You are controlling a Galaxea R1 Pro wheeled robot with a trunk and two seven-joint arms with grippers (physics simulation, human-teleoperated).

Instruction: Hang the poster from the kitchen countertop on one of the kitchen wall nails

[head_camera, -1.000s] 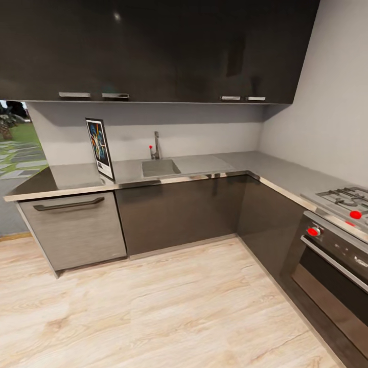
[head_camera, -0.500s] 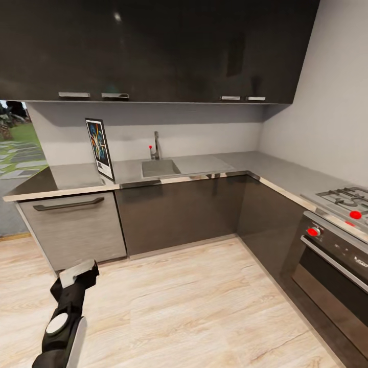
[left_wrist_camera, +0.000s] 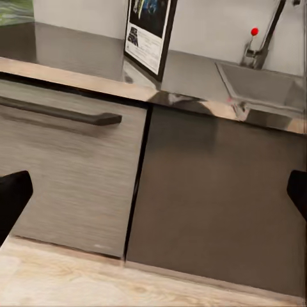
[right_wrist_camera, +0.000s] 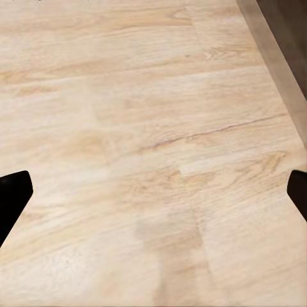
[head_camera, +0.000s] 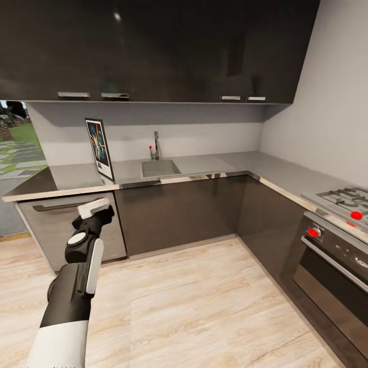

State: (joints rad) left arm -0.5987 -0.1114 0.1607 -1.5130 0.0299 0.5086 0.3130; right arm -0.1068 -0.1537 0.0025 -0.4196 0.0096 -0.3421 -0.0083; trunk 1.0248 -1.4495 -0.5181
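The step in hand is the reach for the poster [head_camera: 100,148], and it looks barely begun. The left pincer [head_camera: 93,208] hangs in front of the cabinet face, below the surface [head_camera: 214,164] edge and a little left of the poster; in the left wrist view its two dark fingertips [left_wrist_camera: 13,198] sit at opposite edges of the frame, so it is spread wide with nothing between them. The right pincer [right_wrist_camera: 153,192] is likewise wide, empty, and aimed at the wooden floor [right_wrist_camera: 153,128].

To do this well, I judge the left arm must rise above the metal edge before going forward, or it will knock the cabinet. The poster stands close to the front edge, so a push could tip it; better to close on a side of the frame than to nudge its face.

The poster stands upright on the surface, left of the sink [head_camera: 159,167], well apart from the wall behind. Its long axis runs vertically, lettering end down. Its face is turned obliquely, away from the sink and partly to the robot, so it shows narrow and foreshortened. No nail can be made out on the wall.
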